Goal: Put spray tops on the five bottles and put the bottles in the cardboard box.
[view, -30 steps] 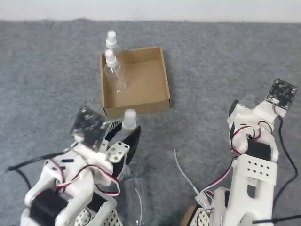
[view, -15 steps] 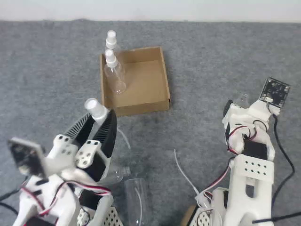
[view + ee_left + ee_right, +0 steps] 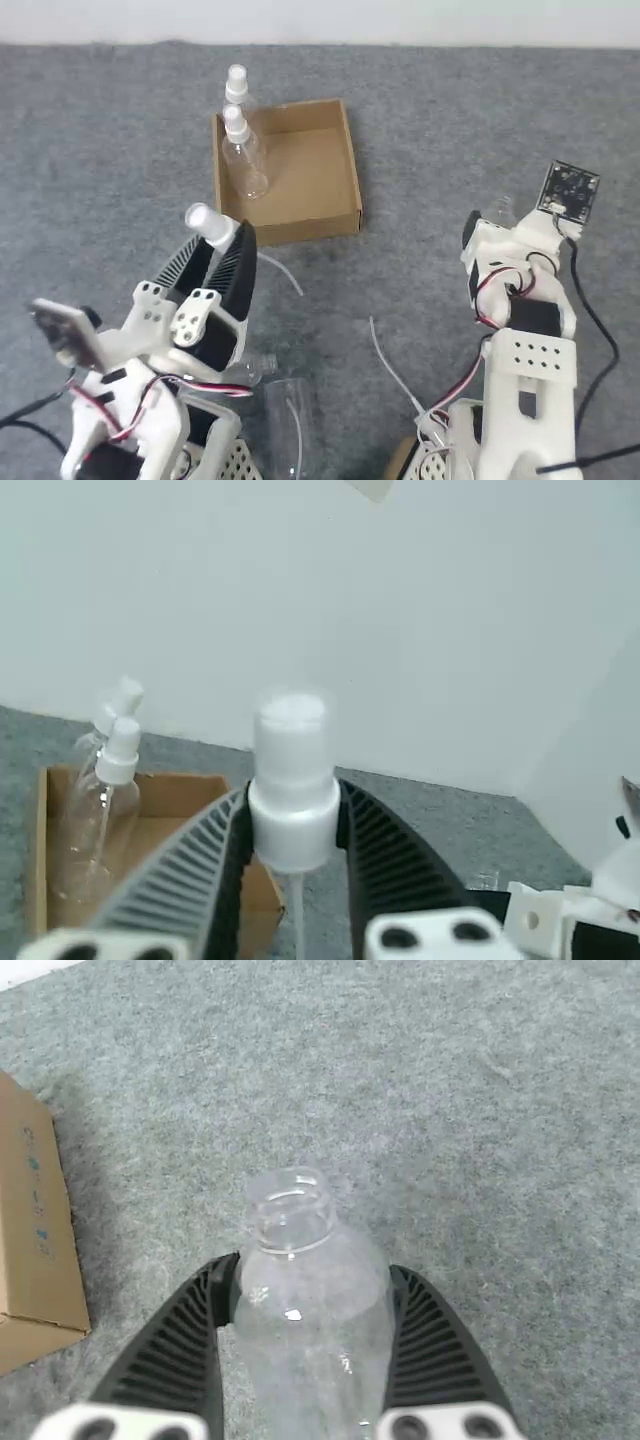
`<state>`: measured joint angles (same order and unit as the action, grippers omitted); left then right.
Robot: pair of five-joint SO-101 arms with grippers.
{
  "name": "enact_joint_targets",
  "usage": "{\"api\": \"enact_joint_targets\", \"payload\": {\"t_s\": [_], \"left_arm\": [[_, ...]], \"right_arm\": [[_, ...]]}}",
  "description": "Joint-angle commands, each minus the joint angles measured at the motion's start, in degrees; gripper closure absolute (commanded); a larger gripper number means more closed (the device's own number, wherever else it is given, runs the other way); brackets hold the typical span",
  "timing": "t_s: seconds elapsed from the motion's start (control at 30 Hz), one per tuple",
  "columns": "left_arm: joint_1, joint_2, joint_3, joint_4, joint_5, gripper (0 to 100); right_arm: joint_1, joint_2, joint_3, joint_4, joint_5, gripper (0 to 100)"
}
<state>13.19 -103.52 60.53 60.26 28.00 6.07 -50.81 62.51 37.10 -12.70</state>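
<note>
1. I am clamping a spray top (image 3: 292, 770) by its collar in my left gripper (image 3: 292, 825), raised near the cardboard box (image 3: 352, 170). Its dangling tube (image 3: 295, 910) is risking catching on a bottle rim.
2. I am gripping an uncapped bottle (image 3: 305, 1320) upright in my right gripper (image 3: 312, 1285), well apart from the box. Any tilt is inviting misalignment.
3. The bottle is possibly slipping under downward pressure, though I cannot judge my grip clearly.
</note>
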Motion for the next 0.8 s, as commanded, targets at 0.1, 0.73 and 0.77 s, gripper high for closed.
{"api": "enact_joint_targets", "payload": {"t_s": [0.1, 0.73, 0.77], "left_arm": [[-0.4, -1.1, -0.4, -3.4, 5.5, 99], [-0.4, -1.1, -0.2, -5.0, 14.0, 99], [-0.4, -1.1, 0.0, -5.1, 14.6, 99]], "right_arm": [[-1.5, -2.4, -0.7, -0.6, 0.0, 99.1], [-8.3, -9.1, 0.5, 3.4, 3.7, 99.1], [-9.2, -10.9, 1.2, 3.4, 3.8, 99.1]]}}
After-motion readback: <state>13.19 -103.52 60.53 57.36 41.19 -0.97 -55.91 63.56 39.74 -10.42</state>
